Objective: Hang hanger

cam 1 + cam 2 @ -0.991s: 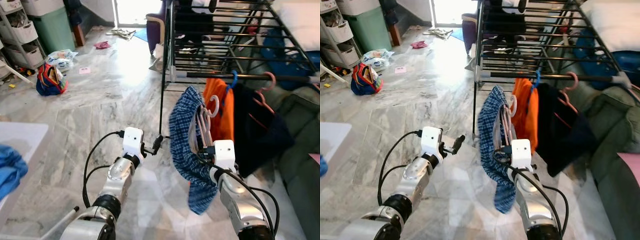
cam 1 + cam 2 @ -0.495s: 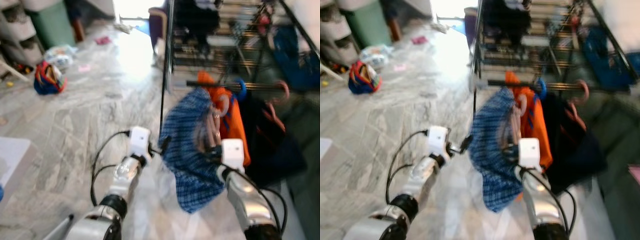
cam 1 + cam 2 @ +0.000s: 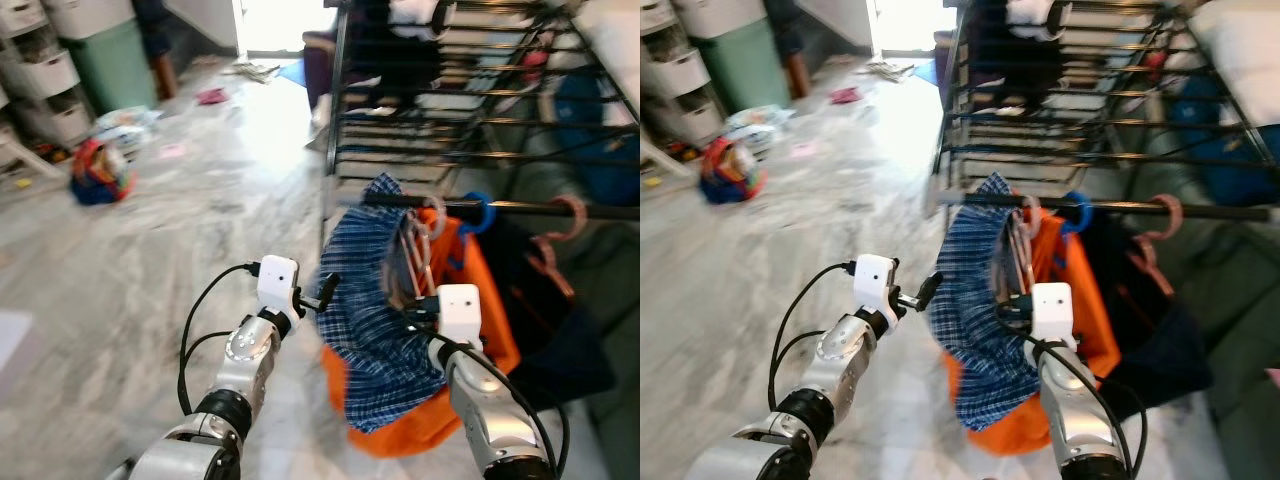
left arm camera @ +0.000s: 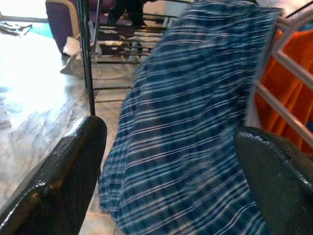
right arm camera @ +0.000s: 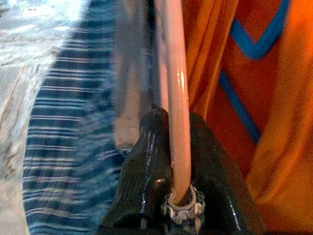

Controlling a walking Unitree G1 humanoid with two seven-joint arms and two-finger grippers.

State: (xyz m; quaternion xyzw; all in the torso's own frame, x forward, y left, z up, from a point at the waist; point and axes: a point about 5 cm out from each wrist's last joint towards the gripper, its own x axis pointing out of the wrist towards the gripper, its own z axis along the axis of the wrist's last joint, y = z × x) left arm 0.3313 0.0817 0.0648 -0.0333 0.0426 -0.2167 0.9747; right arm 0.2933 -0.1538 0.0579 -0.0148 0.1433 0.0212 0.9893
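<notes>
Forward it has gone: a second ago the right end effector (image 3: 412, 303) held the hanger (image 3: 408, 262) short of the dark rail (image 3: 560, 209) of the drying rack (image 3: 1060, 100); now the hook sits right at the rail, beside the blue hook (image 3: 478, 211) of the orange garment (image 3: 480, 330), though blur keeps me from telling whether it has caught. The robot has also stepped closer, so the rack looms larger. In the right wrist view the black fingers (image 5: 146, 171) are clenched on the hanger's pale bar, the blue checked cloth (image 3: 372, 300) draped over it and hanging down in front of the orange garment. The left end effector (image 3: 322, 292) hovers spread wide beside the checked cloth, gripping nothing. I'd judge the hanging nearly done: seat the hook, then let go.
</notes>
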